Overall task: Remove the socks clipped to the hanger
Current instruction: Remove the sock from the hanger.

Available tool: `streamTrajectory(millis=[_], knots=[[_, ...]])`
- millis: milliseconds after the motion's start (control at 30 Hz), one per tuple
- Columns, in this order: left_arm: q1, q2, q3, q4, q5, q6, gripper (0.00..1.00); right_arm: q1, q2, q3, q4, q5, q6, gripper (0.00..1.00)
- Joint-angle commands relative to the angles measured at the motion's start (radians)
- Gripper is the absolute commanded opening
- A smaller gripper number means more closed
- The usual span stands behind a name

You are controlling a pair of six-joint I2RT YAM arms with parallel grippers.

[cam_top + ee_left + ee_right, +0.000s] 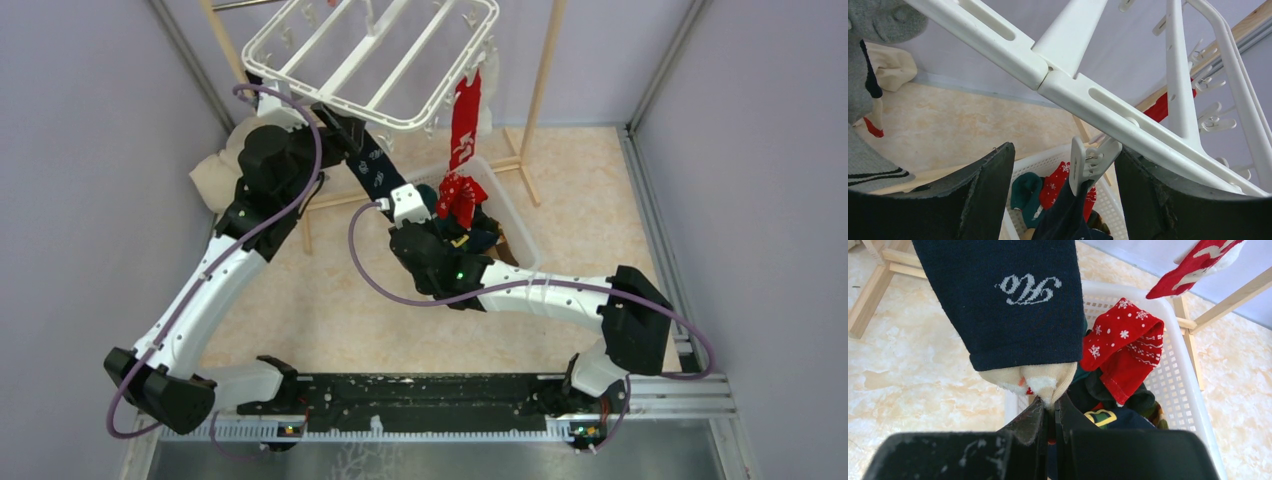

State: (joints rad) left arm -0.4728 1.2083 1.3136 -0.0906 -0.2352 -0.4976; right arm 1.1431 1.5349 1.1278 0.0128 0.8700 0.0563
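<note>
Right claw (1049, 415) is pinching the navy sock (1003, 305) by its cream toe, sock stretching up to its clip (1082, 162) on the hanger (1013, 55); left claw (1064, 152) is gaping open, framing that clip.

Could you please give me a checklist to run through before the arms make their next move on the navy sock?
1. The right gripper shut on the navy sock toe: ok.
2. The left gripper open either side of the clip: ok.
3. The clip released: not ok, it grips the fabric.
4. The basket near the sock: ok.
5. The hanger cleared: not ok, a red sock hangs there.
</note>
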Motion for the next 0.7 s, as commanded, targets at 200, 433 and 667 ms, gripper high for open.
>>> streamTrajectory(millis=[200, 433, 667], knots=[[-0.033, 0.028, 0.021, 0.042, -0.043, -0.004, 0.76, 0.010, 0.012, 0.046, 0.018, -0.002, 0.023, 0.00], [-0.044, 0.039, 0.026, 0.044, -0.053, -0.002, 0.63, 0.010, 0.004, 0.040, 0.019, -0.003, 0.027, 0.00], [-0.044, 0.023, 0.026, 0.044, -0.067, 0.007, 0.57, 0.011, -0.003, 0.021, 0.017, -0.008, 0.036, 0.00]])
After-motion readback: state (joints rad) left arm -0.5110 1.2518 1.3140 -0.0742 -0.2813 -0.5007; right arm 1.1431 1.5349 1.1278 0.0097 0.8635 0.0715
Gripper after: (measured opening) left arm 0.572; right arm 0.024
